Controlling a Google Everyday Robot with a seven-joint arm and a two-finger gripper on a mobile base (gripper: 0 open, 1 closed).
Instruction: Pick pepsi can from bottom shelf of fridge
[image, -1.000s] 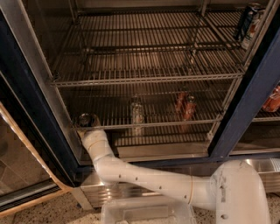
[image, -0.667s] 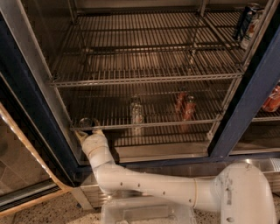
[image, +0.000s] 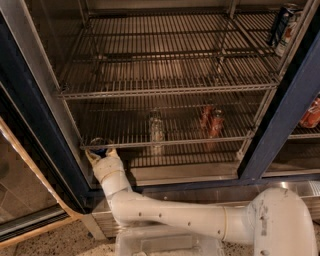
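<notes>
The pepsi can (image: 98, 145), dark blue with a silver top, is at the front left corner of the bottom shelf (image: 185, 131), a wire rack in the fridge (image: 37, 125). My gripper (image: 100, 151) reaches up from below the shelf's front rail. Its pale fingers (image: 91, 156) stand on either side of the can and are shut on it. The lower part of the can is hidden behind the gripper. The white arm runs down and to the right to the base.
A clear bottle (image: 156, 131) and red cans (image: 211, 120) stand further right on the same shelf. A wider wire rack (image: 165, 75) lies above. More cans (image: 283, 22) are at the top right. The open glass door (image: 20, 195) is at the left.
The gripper and wrist have drawn toward the camera, and the can's top has moved with them to the shelf's front rail.
</notes>
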